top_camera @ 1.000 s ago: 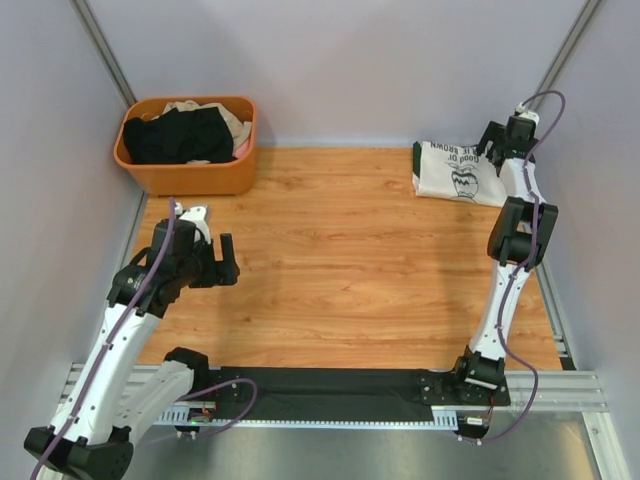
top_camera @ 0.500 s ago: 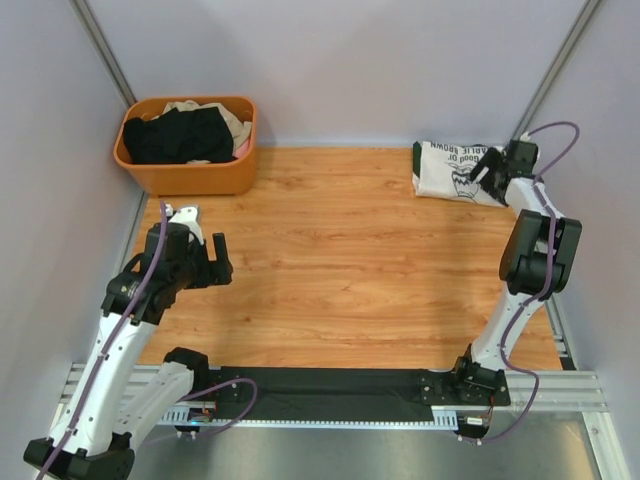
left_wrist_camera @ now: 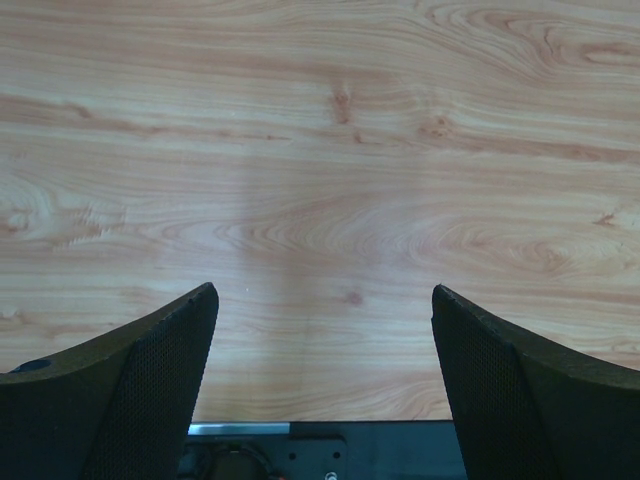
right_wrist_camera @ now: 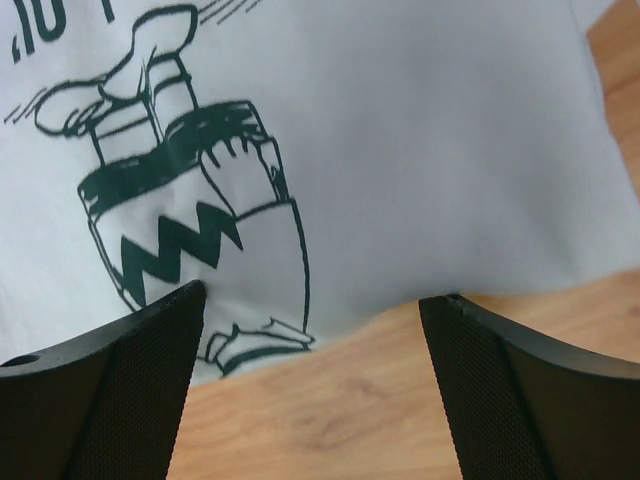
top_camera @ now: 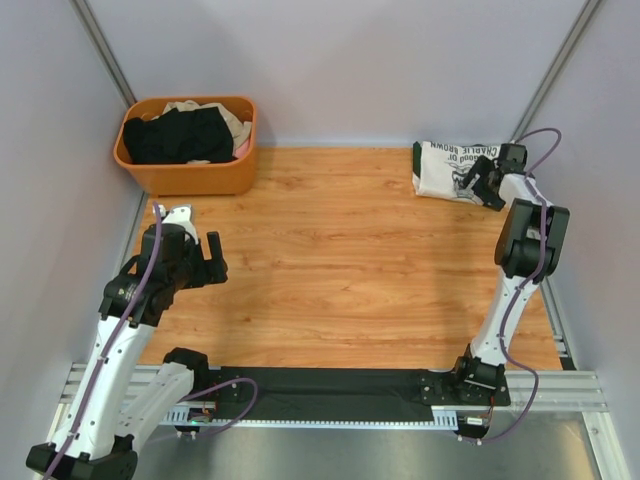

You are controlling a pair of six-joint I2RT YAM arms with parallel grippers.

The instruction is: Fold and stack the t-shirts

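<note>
currently a folded white t-shirt (top_camera: 445, 170) with a black cartoon print is seen at the far right corner of the table (top_camera: 340, 260). the right gripper (top_camera: 478, 184) is held wide apart, empty, just over its near edge; the left gripper (top_camera: 214, 260), equally wide, over bare wood. more shirts (top_camera: 180, 135) are heaped in the orange basket (top_camera: 185, 180). if closed here, the top layer could be pinched and the fold dragged apart.

Folded white printed t-shirt (top_camera: 440, 170) far right; black shirt (top_camera: 180, 135) heaped far left
</note>
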